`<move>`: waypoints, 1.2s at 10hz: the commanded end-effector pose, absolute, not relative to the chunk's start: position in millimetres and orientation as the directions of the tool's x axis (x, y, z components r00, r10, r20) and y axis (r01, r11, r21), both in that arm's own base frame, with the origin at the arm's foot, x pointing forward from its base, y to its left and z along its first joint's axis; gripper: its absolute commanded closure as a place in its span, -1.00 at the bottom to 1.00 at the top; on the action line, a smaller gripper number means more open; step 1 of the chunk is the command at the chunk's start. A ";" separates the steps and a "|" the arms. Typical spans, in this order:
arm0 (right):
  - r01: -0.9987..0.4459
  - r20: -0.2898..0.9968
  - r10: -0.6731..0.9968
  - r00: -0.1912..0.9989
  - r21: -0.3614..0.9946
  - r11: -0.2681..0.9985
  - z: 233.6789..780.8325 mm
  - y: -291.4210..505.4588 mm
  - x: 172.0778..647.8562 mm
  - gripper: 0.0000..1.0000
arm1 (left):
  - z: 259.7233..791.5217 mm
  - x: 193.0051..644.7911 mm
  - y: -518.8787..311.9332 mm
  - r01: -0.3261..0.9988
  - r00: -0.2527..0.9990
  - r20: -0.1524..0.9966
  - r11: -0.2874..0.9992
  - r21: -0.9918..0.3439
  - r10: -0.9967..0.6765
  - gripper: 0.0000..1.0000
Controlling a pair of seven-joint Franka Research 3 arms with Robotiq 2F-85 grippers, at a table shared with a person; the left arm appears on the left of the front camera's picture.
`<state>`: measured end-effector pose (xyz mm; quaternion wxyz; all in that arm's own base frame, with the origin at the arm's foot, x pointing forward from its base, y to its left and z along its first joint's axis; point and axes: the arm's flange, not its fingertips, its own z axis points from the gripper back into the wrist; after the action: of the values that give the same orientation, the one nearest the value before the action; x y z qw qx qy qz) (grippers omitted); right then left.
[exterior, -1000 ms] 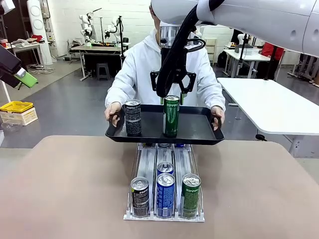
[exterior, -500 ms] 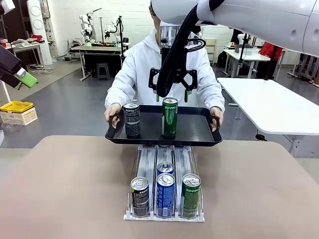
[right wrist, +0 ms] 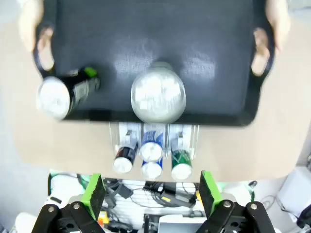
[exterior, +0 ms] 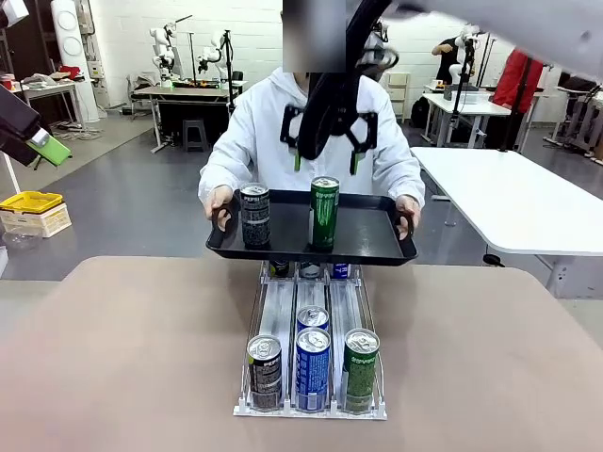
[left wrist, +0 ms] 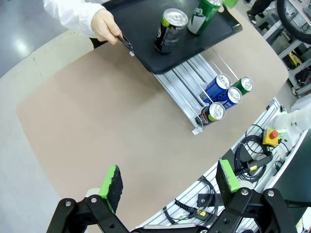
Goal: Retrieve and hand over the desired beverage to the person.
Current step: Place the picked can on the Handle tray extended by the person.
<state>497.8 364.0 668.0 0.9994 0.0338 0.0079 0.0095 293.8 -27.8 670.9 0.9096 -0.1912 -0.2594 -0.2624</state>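
Tabletop rack point(exterior: 283, 306) partly hidden behind person's point(exterior: 264, 132) tray point(exterior: 377, 247).

Two cans on one black tray point(exterior: 377, 247), seven cans in one rack point(exterior: 283, 311), one person point(exterior: 264, 132)

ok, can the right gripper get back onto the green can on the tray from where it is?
Probably yes: the right gripper hangs open directly above the green can, nothing between them; the black can stands well aside.
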 end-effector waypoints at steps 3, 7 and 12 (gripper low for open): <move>0.029 -0.012 -0.028 1.000 0.068 0.997 688.1 291.1 422.9 -1.00 | 670.9 294.1 -29.6 0.576 0.726 0.581 0.788 -0.219 -0.369 -1.00; 0.027 -0.032 -0.025 0.999 0.057 0.998 636.3 246.2 357.7 -1.00 | 670.9 294.1 -29.6 0.576 0.726 0.581 0.788 -0.219 -0.369 -1.00; 0.064 -0.053 -0.061 0.997 0.057 0.996 616.8 240.5 338.7 -1.00 | 670.9 294.1 -29.6 0.576 0.726 0.581 0.788 -0.219 -0.369 -1.00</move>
<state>327.6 241.4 617.4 0.9992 0.0028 0.0215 -0.0323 293.8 -27.7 671.0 0.9095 -0.1913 -0.2595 -0.2624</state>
